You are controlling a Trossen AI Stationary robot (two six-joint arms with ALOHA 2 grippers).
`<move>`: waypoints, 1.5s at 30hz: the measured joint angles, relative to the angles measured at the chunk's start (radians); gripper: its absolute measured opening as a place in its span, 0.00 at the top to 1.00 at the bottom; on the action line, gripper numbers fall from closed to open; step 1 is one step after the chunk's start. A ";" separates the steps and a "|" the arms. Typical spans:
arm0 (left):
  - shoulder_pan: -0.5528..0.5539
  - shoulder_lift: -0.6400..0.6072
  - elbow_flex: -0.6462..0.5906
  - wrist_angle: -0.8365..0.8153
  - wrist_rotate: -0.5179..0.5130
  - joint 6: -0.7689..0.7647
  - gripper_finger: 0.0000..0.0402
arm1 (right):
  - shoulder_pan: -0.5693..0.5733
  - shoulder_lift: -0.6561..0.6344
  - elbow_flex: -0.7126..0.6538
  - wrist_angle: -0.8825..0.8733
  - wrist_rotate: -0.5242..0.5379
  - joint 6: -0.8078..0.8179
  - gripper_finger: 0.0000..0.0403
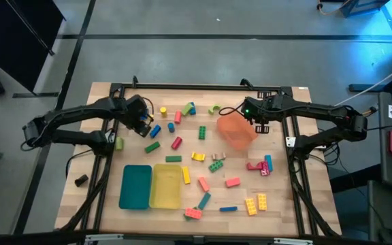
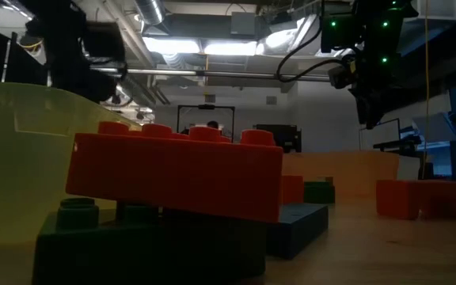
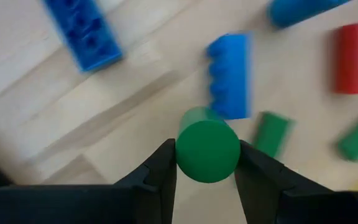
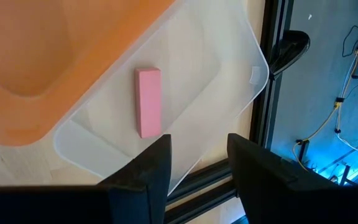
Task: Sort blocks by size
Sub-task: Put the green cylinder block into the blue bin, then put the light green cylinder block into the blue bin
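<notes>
Pincer of left arm clamps smooth green plastic cylinder.

The bench is pale, matt wood with visible grain. The blocks look like smooth plastic, the green one faintly glossy. The orange tray and clear tray seem translucent plastic, perhaps slightly frosted.

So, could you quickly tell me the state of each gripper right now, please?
Left gripper: closed on a green cylinder block.
Right gripper: open, holding nothing, above the clear tray.
</notes>
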 joint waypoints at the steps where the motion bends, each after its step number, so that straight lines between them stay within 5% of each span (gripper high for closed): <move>1: 0.000 0.000 0.023 -0.015 0.025 0.001 0.71 | 0.000 0.000 0.000 0.000 0.000 0.000 0.61; 8: -0.035 -0.001 0.168 -0.196 0.316 0.007 0.71 | 0.000 0.000 0.000 0.000 0.000 0.000 0.61; 13: -0.140 -0.001 0.173 -0.250 0.539 -0.177 0.71 | 0.000 0.000 0.000 0.000 0.000 0.000 0.61; 29: -0.601 0.000 0.155 -0.235 0.499 -0.746 0.69 | 0.000 0.000 0.000 0.000 0.000 0.000 0.61; 36: -0.665 0.000 0.155 -0.234 0.372 -0.837 0.60 | 0.000 0.000 0.000 0.000 0.000 0.000 0.61; 45: -0.662 0.000 0.155 -0.238 0.351 -0.808 0.51 | 0.000 0.000 0.000 0.000 0.000 0.000 0.61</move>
